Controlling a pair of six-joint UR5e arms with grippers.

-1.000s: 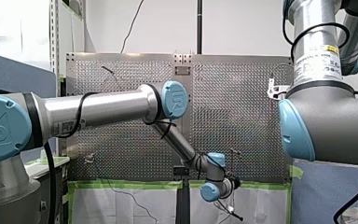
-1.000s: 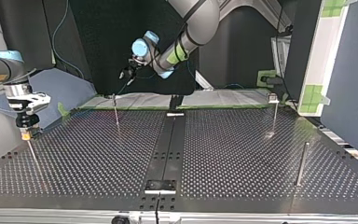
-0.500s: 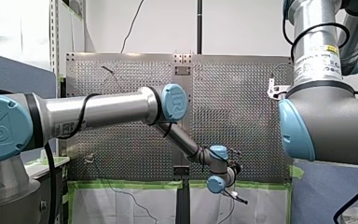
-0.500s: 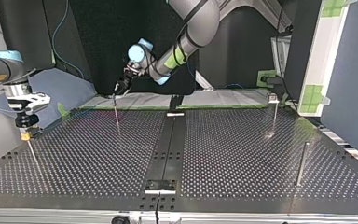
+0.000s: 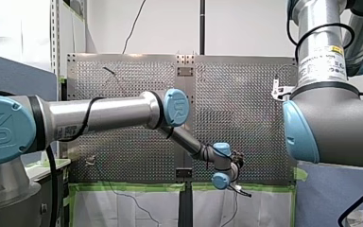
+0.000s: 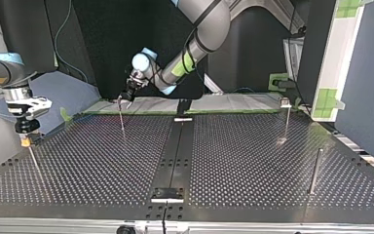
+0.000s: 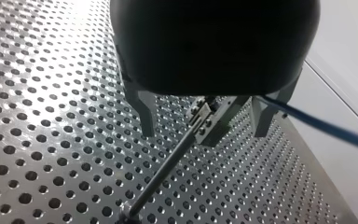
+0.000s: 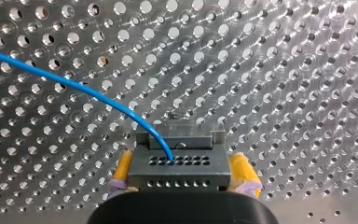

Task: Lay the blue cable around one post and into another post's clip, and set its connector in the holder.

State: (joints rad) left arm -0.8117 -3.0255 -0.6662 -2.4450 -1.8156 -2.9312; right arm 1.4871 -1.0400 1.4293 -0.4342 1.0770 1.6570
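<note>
Item: blue cable (image 8: 74,87), thin, light and limp, likely to sag, best taken at its rigid connector (image 8: 179,170), pinched in my right gripper (image 8: 182,173) well apart from the clip post (image 7: 165,169); a run passes just beside that post, straddled by my left gripper (image 7: 203,130), fingers spread.

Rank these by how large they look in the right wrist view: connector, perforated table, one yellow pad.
1. perforated table, fills the view
2. connector
3. yellow pad; both pads look alike
</note>
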